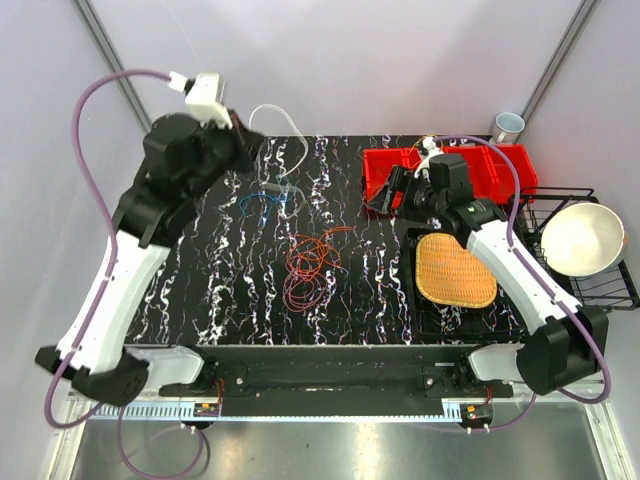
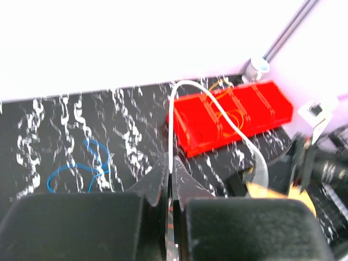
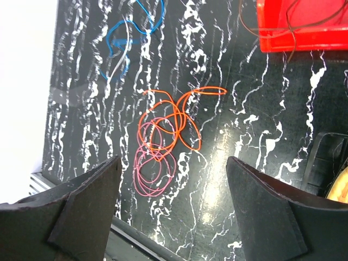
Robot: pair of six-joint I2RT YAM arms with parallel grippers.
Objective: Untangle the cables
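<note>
My left gripper [image 1: 243,140] is at the back left of the table, shut on a thin white cable [image 1: 277,112] that arcs up and down toward the blue cable [image 1: 264,196]. In the left wrist view the jaws [image 2: 173,163] pinch the white cable [image 2: 172,117], and the blue cable [image 2: 81,168] lies to the left. An orange-red cable [image 1: 318,248] overlaps a pink cable [image 1: 304,290] at mid-table. My right gripper [image 1: 382,196] is open and empty, raised by the red bins. Its wrist view [image 3: 173,159] shows the orange-red cable [image 3: 174,122], the pink cable [image 3: 155,171] and the blue cable [image 3: 130,32] below.
Red bins [image 1: 455,165] stand at the back right, with a yellow-orange cable [image 2: 232,117] inside. A wicker plate [image 1: 455,270] lies on a black tray at the right. A dish rack [image 1: 625,285] holds a white bowl [image 1: 582,238]. A cup [image 1: 508,126] stands behind.
</note>
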